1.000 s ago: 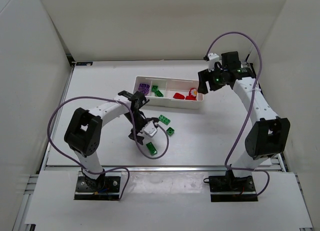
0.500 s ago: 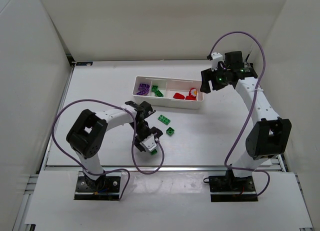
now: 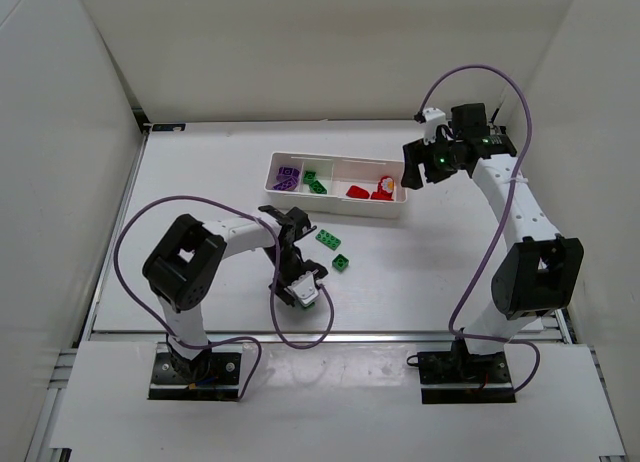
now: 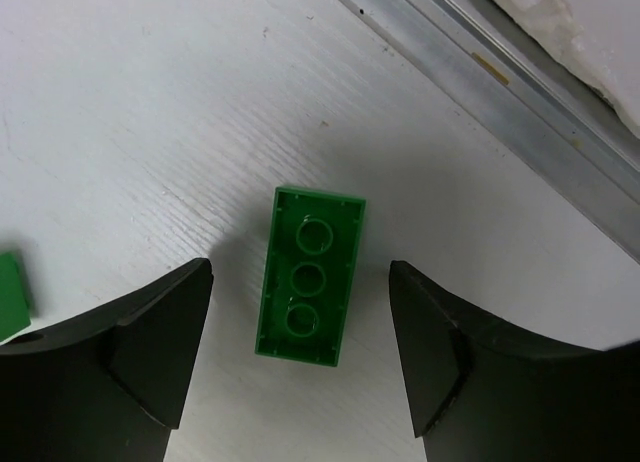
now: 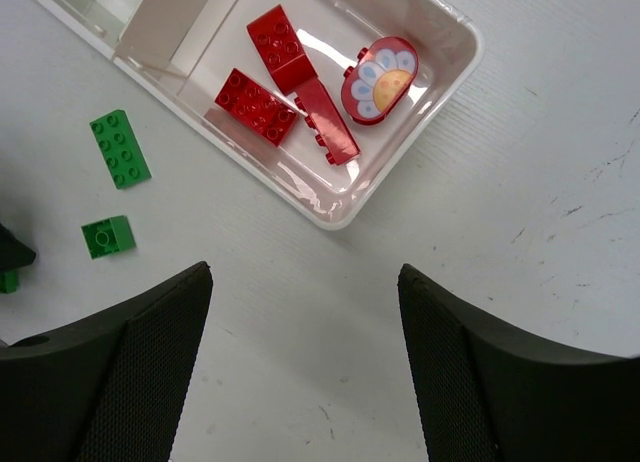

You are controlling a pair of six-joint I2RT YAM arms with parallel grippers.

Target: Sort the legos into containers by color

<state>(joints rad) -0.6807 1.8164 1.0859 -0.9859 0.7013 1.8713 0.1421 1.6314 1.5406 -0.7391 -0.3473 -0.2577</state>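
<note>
Left claw (image 4: pixel 300 274) has come down near the table's near edge and now stands wide open, empty, with the green brick (image 4: pixel 308 275) between its jaws. Closing seems next, then the tray's (image 3: pixel 345 209) middle compartment.

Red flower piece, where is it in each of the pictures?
Top camera: the red flower piece lies in the right end of the white tray.
Left wrist camera: not in it; this view shows a green brick on the table.
Right wrist camera: upper middle, in the tray's corner.
Shared landmark: the red bricks beside it in that end compartment, seen by the top and right wrist cameras.
</note>
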